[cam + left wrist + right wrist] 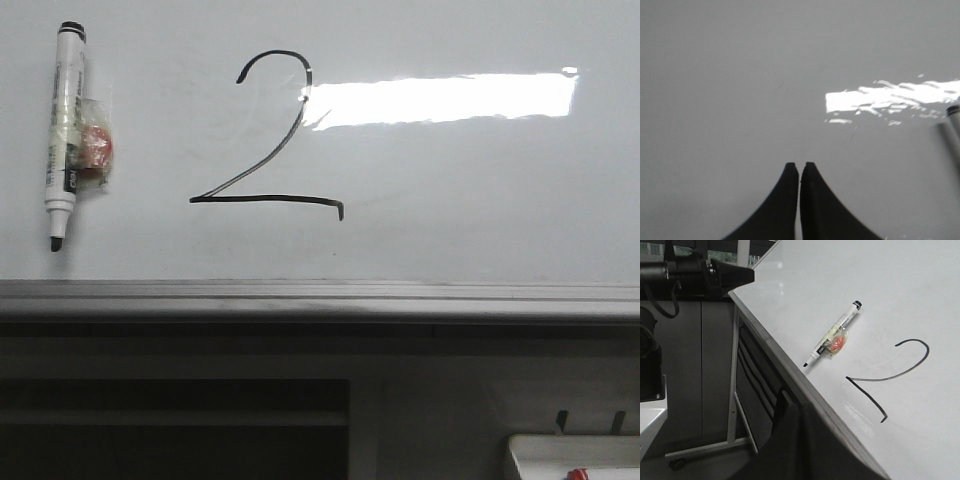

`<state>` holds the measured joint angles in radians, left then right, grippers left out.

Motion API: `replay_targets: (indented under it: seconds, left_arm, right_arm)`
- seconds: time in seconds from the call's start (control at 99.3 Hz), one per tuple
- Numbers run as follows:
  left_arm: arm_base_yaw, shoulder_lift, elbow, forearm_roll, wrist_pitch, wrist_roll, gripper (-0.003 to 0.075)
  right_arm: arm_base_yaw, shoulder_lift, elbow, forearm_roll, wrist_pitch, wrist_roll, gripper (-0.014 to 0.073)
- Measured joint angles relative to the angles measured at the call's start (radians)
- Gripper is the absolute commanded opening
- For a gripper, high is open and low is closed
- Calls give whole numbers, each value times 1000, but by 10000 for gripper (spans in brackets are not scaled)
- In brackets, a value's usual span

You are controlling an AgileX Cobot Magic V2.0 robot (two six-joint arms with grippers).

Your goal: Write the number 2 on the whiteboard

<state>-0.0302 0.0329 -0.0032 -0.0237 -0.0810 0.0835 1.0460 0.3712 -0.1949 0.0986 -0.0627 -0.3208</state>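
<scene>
A thin black hand-drawn number 2 point(268, 135) sits complete on the large glossy white whiteboard point(460, 200), left of centre, its curled top touching the end of the bright rectangular light reflection point(440, 98) and its flat base ending in a small hook well above the grey metal bottom rail point(320, 297). Judged from this, the writing is done. A white marker pen with a black cap point(64, 130) clings to the board left of the digit, uncapped tip pointing down, with a small red piece in clear wrapping point(95, 148) fixed to its side, probably a magnet that holds it there so no arm need carry it.

The left gripper point(799, 166) faces bare board with its dark fingers pressed together and nothing between them. In the right wrist view the dark shape at the bottom hides the right fingers, so I cannot tell their state.

Bare board lies right of and below the digit; the rail juts out along the bottom edge, the one thing to avoid when pulling away.
</scene>
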Motion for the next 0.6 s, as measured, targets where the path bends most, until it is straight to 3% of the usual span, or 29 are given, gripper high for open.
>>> replay_targets:
  seconds: [0.252,0.604]
  left_arm:
    - [61,-37,4,7,368,0,-20]
    - [61,-37,4,11,407,0,-20]
  right_arm:
    - [0,0,0,0,0,0,-43]
    - [0,-1,0,0,0,0,-43]
